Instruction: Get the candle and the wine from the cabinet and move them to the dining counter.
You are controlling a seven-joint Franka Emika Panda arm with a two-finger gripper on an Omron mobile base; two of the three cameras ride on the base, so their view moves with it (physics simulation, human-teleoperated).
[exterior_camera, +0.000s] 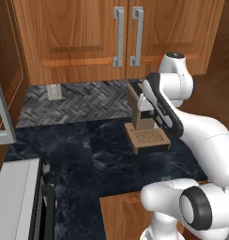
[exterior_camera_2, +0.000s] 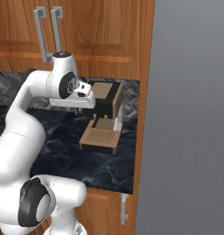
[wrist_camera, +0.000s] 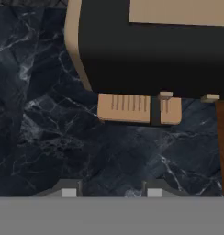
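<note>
Cabinet (exterior_camera: 83,37) doors closed, your gripper (wrist_camera: 109,192) hangs low.
Its jaws stand slightly apart, empty; lifting carelessly could knock the coffee machine (exterior_camera_2: 104,117).

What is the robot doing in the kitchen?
The robot's white arm hangs over a dark marble worktop, next to a brown coffee machine. Its gripper points down at the worktop and holds nothing. Above, the wooden cabinet has both doors shut, so the candle and wine have not been taken out yet.
</note>
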